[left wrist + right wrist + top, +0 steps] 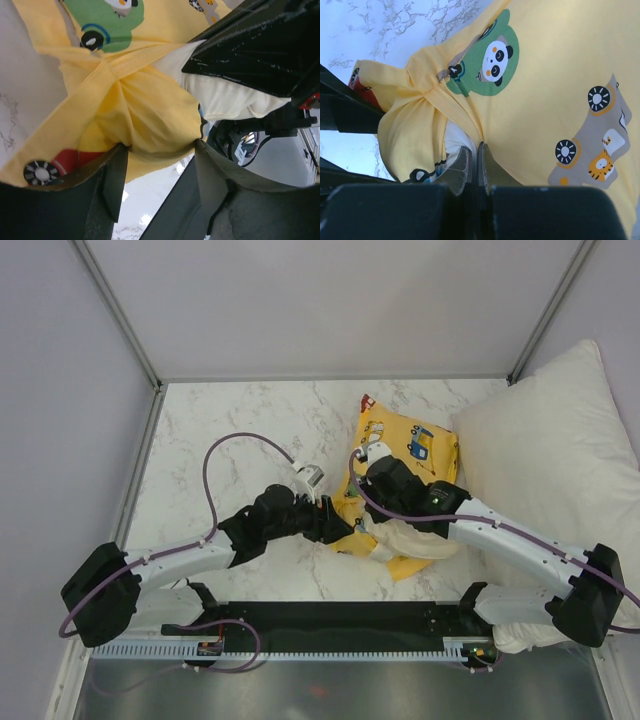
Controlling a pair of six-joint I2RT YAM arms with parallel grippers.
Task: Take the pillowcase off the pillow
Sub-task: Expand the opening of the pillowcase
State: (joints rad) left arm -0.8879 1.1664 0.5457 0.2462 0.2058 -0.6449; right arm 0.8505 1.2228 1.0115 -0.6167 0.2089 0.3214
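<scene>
The yellow pillowcase (410, 445) with printed cartoon vehicles lies right of the table's middle. The cream pillow (420, 543) sticks out of its near end. My right gripper (368, 515) is shut on the pillowcase (545, 75). In the right wrist view it (476, 147) pinches a yellow fold right beside a pale strip of the pillow (452, 137). My left gripper (345, 525) comes in from the left and stands open (160, 145). A bunched fold of pillowcase (140, 105) bulges between its fingertips, and the pillow (225, 100) shows beyond, under the right gripper's black body.
A much larger white pillow (550, 450) leans at the right edge, close behind the right arm. The marble table (250, 430) is walled at the back and on both sides. A black rail (330, 620) carrying the arm bases runs along the near edge.
</scene>
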